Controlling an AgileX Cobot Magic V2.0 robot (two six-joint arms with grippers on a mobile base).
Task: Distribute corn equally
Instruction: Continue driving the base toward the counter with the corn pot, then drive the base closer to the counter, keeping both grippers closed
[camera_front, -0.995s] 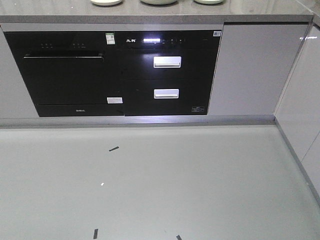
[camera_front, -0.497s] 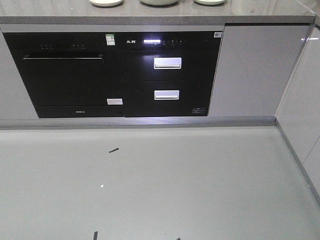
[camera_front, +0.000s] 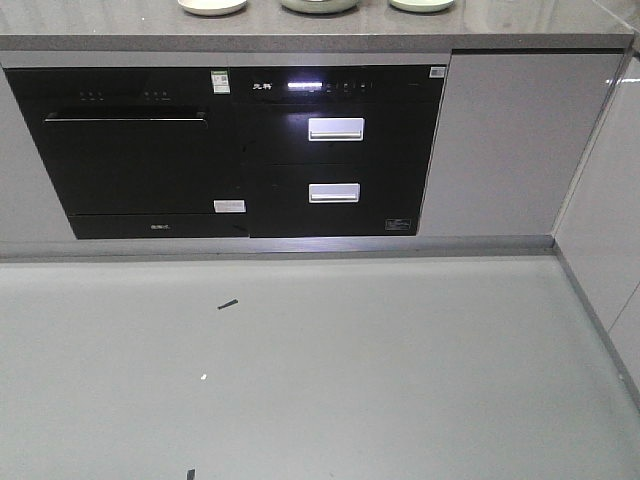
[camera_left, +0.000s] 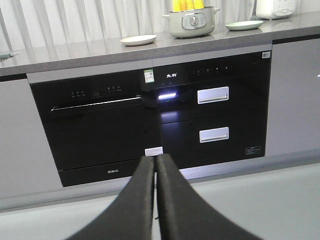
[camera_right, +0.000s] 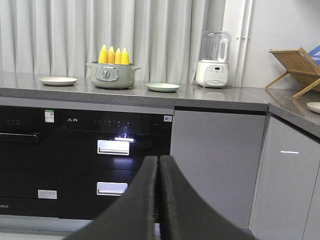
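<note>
Nearest you, the black left fingers (camera_left: 142, 190) and black right fingers (camera_right: 145, 190) are pressed together, grasping nothing. Farther off, on the grey stone counter (camera_right: 230, 100), four yellow corn cobs (camera_right: 114, 55) stand upright in the round grey-green pot (camera_right: 111, 76). The flanking cream plate (camera_right: 58, 81) and pale green plate (camera_right: 162, 87) are bare, so I judge all the distributing is still ahead.

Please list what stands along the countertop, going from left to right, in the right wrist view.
pale plate → grey-green pot holding the corn upright → green plate → white appliance with a clear jug on top → wooden rack
</note>
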